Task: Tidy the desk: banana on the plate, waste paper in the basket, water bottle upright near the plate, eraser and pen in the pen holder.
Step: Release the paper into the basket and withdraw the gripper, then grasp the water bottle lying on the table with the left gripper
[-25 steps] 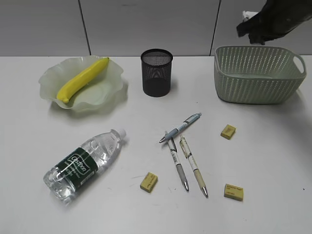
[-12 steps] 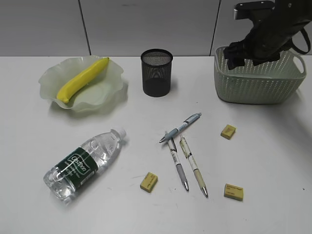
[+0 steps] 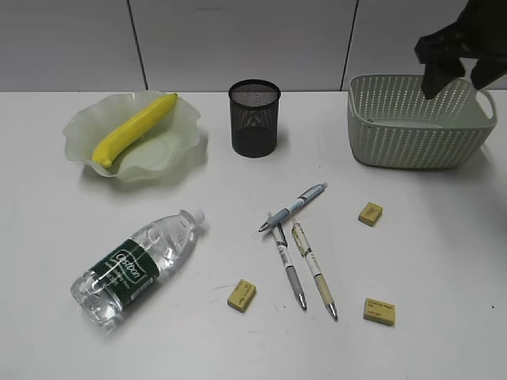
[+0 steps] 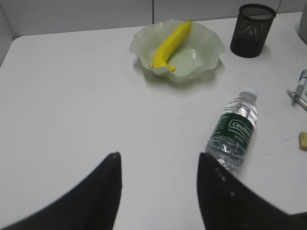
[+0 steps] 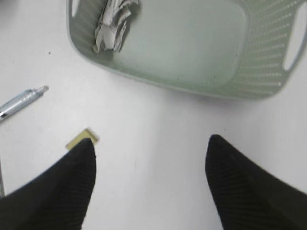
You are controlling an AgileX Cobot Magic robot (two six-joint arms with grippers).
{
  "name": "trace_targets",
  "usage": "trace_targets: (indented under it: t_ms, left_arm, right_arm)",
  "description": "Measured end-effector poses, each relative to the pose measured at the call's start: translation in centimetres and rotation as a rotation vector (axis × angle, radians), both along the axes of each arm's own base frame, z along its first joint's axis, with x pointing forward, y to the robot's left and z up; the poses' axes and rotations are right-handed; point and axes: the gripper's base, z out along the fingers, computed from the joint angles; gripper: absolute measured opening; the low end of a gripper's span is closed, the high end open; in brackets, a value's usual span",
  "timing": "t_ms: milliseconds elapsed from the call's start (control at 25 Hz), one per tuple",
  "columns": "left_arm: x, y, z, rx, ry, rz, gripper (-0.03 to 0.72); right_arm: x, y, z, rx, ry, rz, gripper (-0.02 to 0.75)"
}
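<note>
The banana [image 3: 135, 129] lies on the plate [image 3: 187, 127] at the back left. The water bottle [image 3: 135, 265] lies on its side at the front left. The black pen holder [image 3: 254, 119] stands at the back centre. Three pens [image 3: 295, 206] and three erasers [image 3: 370, 214] are scattered on the table. Crumpled waste paper [image 5: 115, 21] lies inside the basket [image 3: 420, 131]. My right gripper [image 3: 455, 79] hangs open and empty above the basket's back right. In the left wrist view my left gripper [image 4: 159, 160] is open and empty, just left of the bottle's base [image 4: 225, 153].
One eraser [image 5: 81, 139] lies just beside my right gripper's left finger in the right wrist view, with a pen tip [image 5: 21, 101] further left. Two pens [image 3: 305, 269] lie side by side between the front erasers [image 3: 242, 294].
My right gripper has opened and the waste paper has dropped into the basket. It dipped over the basket, then moved up and right. The left gripper has not moved.
</note>
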Motion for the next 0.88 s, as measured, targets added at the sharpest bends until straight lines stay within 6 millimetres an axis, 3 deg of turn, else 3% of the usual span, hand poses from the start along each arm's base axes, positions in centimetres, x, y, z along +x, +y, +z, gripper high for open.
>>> trace_targets:
  t_ms: [240, 360, 520, 880]
  left_arm:
    - [0.0, 0.0, 0.0, 0.0, 0.0, 0.0, 0.382]
    - [0.0, 0.0, 0.0, 0.0, 0.0, 0.0, 0.382]
    - [0.0, 0.0, 0.0, 0.0, 0.0, 0.0, 0.382]
    - [0.0, 0.0, 0.0, -0.005, 0.001, -0.004, 0.382]
  right_arm:
    - [-5.9, -1.1, 6.4, 0.004, -0.058, 0.033, 0.55]
    - [-9.8, -1.9, 8.3, 0.013, -0.102, 0.036, 0.549]
    - [-15.4, -3.1, 8.4, 0.018, -0.119, 0.036, 0.549]
    - [-27.5, -5.5, 5.2, 0.05, -0.212, 0.036, 0.549]
